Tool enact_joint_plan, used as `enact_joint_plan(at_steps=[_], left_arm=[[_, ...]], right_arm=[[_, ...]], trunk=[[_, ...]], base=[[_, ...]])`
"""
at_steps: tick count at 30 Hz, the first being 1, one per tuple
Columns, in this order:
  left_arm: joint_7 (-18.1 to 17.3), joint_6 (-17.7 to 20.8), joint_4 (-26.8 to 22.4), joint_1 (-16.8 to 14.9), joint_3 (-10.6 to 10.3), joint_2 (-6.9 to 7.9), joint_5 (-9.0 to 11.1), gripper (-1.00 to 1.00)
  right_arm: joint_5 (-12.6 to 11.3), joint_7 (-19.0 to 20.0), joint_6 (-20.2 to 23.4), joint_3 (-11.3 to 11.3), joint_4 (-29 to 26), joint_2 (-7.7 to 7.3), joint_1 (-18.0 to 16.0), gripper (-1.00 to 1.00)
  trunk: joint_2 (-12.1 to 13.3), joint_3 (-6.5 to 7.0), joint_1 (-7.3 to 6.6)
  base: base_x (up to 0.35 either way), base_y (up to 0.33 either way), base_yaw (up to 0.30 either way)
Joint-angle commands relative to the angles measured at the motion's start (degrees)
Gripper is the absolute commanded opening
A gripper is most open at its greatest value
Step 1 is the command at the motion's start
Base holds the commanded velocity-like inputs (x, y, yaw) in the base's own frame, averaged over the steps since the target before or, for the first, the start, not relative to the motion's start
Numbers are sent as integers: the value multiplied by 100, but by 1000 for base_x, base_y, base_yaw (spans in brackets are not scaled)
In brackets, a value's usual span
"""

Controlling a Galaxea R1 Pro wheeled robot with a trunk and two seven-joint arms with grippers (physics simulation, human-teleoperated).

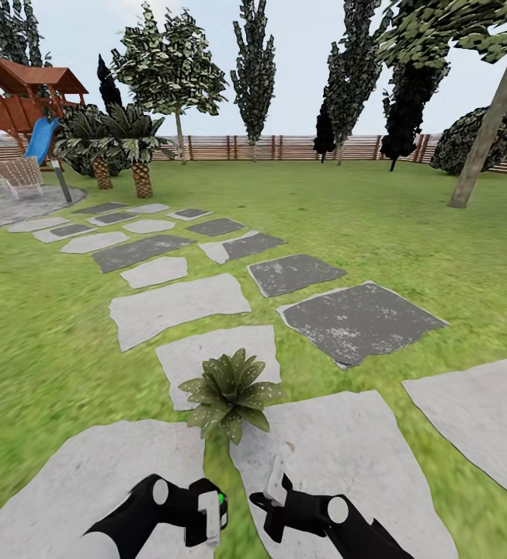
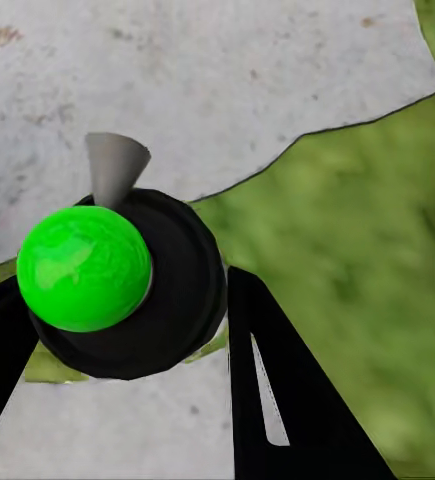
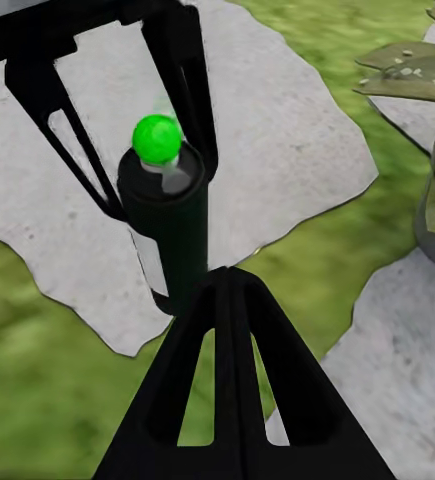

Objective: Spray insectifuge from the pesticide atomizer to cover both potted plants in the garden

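One potted plant [image 1: 230,392], a low rosette of speckled green leaves, sits at the edge of a pale stepping stone just ahead of my hands. My left gripper [image 1: 209,514] is shut on the pesticide atomizer [image 1: 216,505], a black cylinder with a bright green cap. The left wrist view looks down on the atomizer [image 2: 127,285]; its grey nozzle [image 2: 112,165] points over a stone, and my left gripper [image 2: 122,290] clamps both sides. The right wrist view shows the atomizer [image 3: 167,230] upright, the plant's leaves [image 3: 417,70] beside it, and my right gripper [image 3: 227,285] shut and empty. My right gripper [image 1: 275,481] sits just right of the atomizer.
Grey stepping stones [image 1: 177,307] lead across the lawn to a paved patio [image 1: 12,206] with chairs. Palms [image 1: 140,147] and a wooden playset with a blue slide [image 1: 42,138] stand far left. A slatted fence [image 1: 284,146] bounds the garden. A leaning trunk [image 1: 486,132] rises on the right.
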Motion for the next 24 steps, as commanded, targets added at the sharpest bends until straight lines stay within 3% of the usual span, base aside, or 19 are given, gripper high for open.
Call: enact_joint_plan(at_steps=[1, 9, 24], left_arm=[[-2, -33, -8, -1, -34, -25, -54, -100], [3, -31, -19, -15, -98, -272, -60, -100], [153, -43, -96, -10, -99, -314, -35, -100]], right_arm=[[63, -7, -36, -6, -2, 1, -2, -100], [67, -12, -36, -6, -2, 1, -2, -100], [67, -13, -36, -6, -2, 1, -2, -100]], trunk=[[-2, -5, -1], [-2, -5, -1], [-2, -5, -1]], base=[[0, 0, 0], [0, 0, 0], [0, 0, 0]])
